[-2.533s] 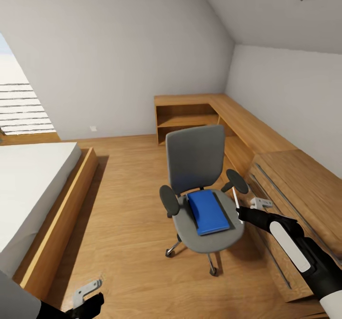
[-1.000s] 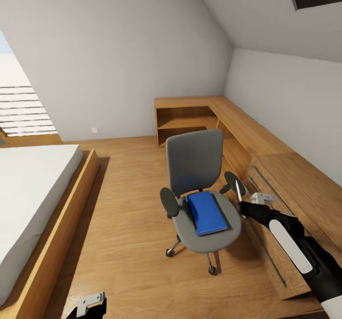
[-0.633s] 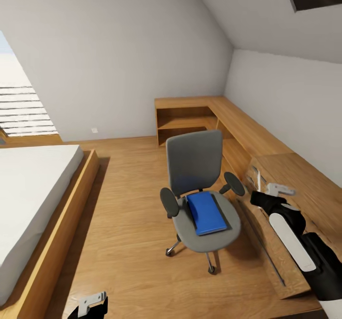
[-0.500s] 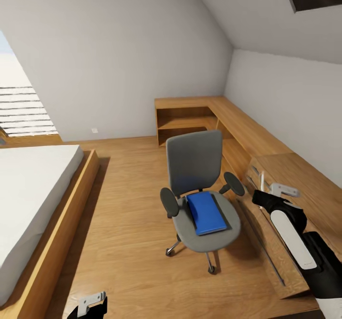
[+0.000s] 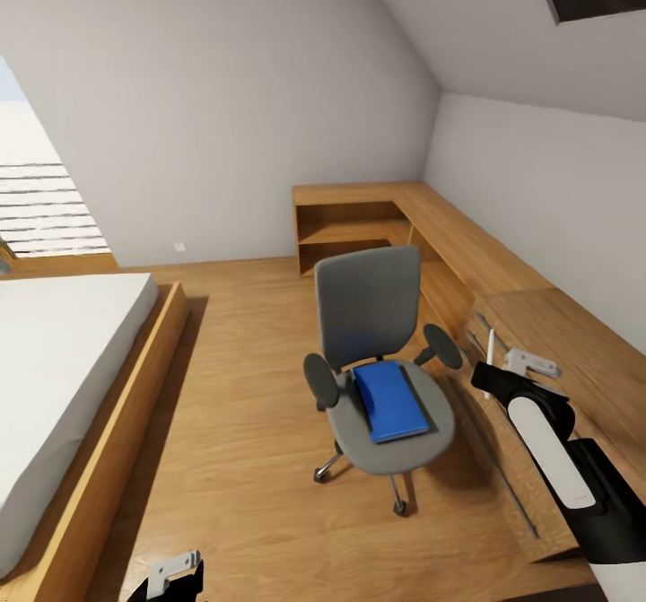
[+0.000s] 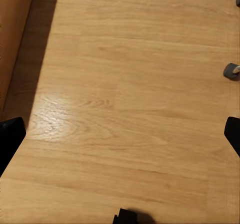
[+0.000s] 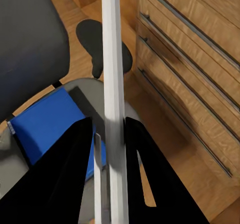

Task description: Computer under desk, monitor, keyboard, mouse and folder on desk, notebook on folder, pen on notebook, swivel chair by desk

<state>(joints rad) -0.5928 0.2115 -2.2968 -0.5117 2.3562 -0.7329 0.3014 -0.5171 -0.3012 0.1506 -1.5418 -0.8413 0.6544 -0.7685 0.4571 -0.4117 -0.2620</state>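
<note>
1. Starting at the head view's left: a bed (image 5: 63, 378) lies along the wood floor (image 5: 242, 458), and the left gripper (image 5: 170, 575) hangs low over bare floor, holding nothing. Its jaws stand wide open.
2. At centre, the swivel chair (image 5: 372, 315) carries the blue folder (image 5: 390, 400) on the dark notebook (image 5: 429, 400), whose edge shows beside the folder on the seat.
3. At right, the right gripper (image 5: 502, 378) has its jaws closed on the upright pen (image 5: 490, 355), between the chair's armrest and a light-wood dresser (image 5: 556, 351).
4. Judged step: carrying the pen toward the desk, which is in sight behind the chair. To do it well, keep the pen vertical, clear the armrest and dresser front while turning, and hold the grip firm until the folder and notebook are stacked.
</note>
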